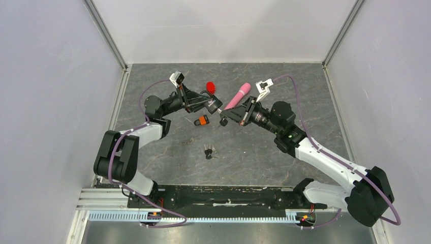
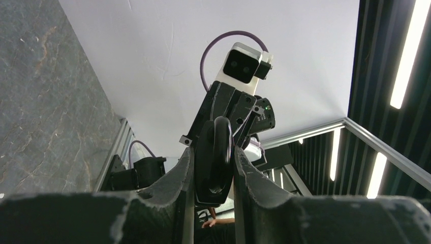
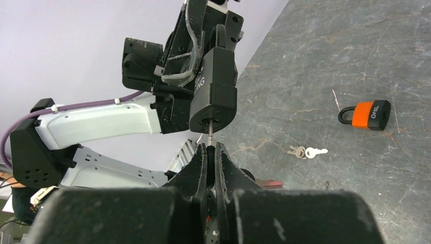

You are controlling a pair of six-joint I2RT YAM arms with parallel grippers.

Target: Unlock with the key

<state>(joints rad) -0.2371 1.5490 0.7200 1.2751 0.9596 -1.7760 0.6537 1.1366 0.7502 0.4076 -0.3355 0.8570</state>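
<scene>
A black padlock (image 3: 215,91) is held above the table, its keyhole facing my right arm. My left gripper (image 2: 214,155) is shut on the padlock (image 2: 214,152), one pad on each flat side. My right gripper (image 3: 211,148) is shut on the key (image 3: 210,135), whose thin metal blade reaches from the fingertips into the keyhole. In the top view the two grippers meet at mid-table, the left gripper (image 1: 214,104) on the black padlock (image 1: 217,103) and the right gripper (image 1: 225,118) just right of it.
An orange padlock (image 1: 203,120) lies on the grey table below the left gripper, also in the right wrist view (image 3: 370,113). A bunch of keys (image 1: 209,151) lies nearer the bases. A red object (image 1: 210,86) and a pink object (image 1: 238,95) lie behind the grippers.
</scene>
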